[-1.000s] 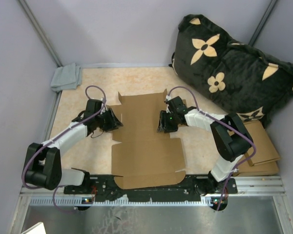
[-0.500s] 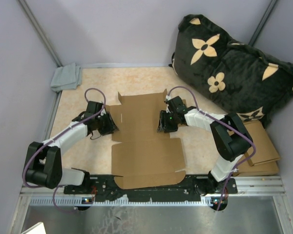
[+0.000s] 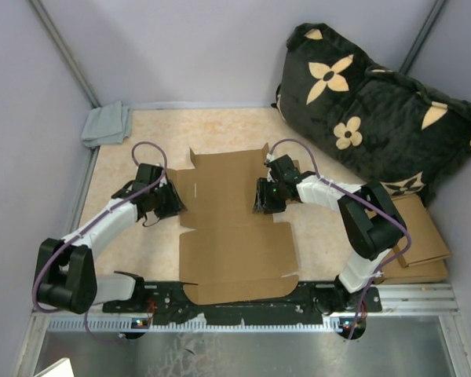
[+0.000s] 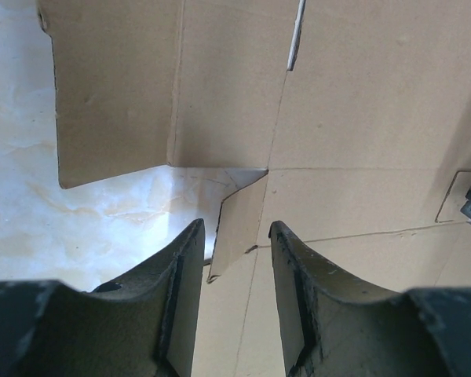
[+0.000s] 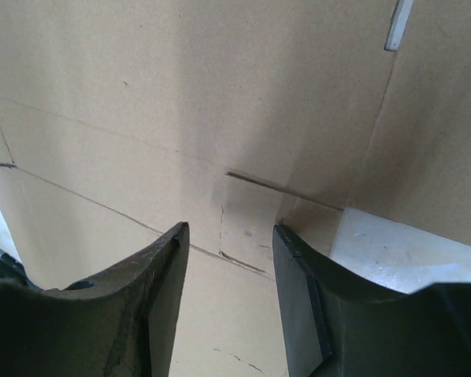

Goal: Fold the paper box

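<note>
In the middle of the beige marbled bench (image 3: 220, 129), the paper box (image 3: 235, 243) lies opened out flat. It is a plain brown die-cut sheet reaching from the arm bases at the bottom of the frame up to the centre of the view. Its rounded flap overlaps the black base rail (image 3: 243, 310) at the bottom, and its upper edge has small notched tabs at both corners. The left fingers (image 3: 175, 202) sit at the sheet's left edge, about halfway up the frame. The right fingers (image 3: 261, 204) are over the sheet's right part at the same height.

In the left wrist view the left fingers (image 4: 180, 290) are released, standing apart with a clear gap. A small pointed side tab (image 4: 239, 224) of the box lies in that gap, beside a wedge of bare bench. Whether either finger touches it cannot be told. In the right wrist view the right fingers (image 5: 161, 298) are likewise spread and grasp nothing. Between them lies a small creased square of the cardboard, with bare bench showing at the lower right of that frame.

At the upper left of the top view a folded grey cloth (image 3: 106, 124) lies on the bench corner. At the upper right a black cushion (image 3: 369, 110) with cream flower shapes leans against the wall. Below it, at the right edge, lies a stack of flat cardboard sheets (image 3: 420, 236).
</note>
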`<action>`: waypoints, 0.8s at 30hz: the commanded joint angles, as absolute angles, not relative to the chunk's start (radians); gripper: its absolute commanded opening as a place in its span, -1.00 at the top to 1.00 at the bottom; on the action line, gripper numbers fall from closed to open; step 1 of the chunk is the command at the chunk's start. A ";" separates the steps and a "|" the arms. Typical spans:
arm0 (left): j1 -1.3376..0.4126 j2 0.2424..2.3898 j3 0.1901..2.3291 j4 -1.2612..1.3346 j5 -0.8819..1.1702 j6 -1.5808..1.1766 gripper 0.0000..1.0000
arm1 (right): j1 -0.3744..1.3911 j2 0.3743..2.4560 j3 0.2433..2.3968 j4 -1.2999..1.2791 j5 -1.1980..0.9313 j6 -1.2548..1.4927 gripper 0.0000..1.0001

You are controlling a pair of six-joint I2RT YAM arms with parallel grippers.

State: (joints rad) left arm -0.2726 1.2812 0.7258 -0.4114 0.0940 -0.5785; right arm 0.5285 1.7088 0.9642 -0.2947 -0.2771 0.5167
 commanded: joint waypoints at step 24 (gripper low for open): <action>-0.350 1.539 0.698 -0.064 0.359 -0.713 0.14 | 0.540 1.731 0.967 -0.299 -0.240 0.496 0.04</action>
State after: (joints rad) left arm -0.3378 1.4578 0.7082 -0.1631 0.3260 -0.6823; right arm 0.5285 1.7088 0.9642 -0.2947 -0.2775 0.5171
